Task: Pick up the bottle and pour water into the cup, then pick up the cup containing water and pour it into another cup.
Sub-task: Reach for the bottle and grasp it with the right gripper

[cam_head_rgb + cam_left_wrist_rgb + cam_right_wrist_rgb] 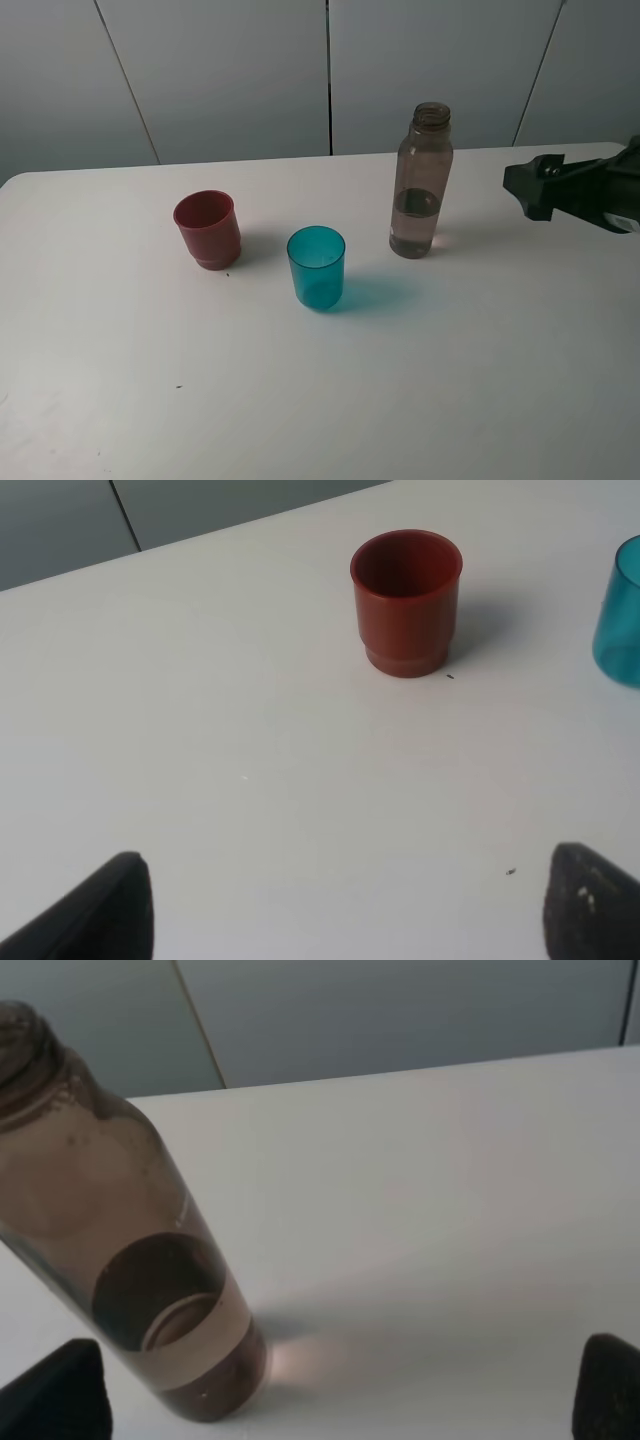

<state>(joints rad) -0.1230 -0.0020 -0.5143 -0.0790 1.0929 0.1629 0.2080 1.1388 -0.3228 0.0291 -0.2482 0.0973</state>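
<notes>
Bottle [421,185] uncapped, upright — right end effector [522,190] wide open, empty, near it; off-centre closing could topple it.

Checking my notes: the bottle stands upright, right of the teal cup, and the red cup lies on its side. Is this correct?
Not quite. The red cup stands upright, mouth up, as the exterior high view shows. The bottle does stand upright, right of the teal cup.
</notes>
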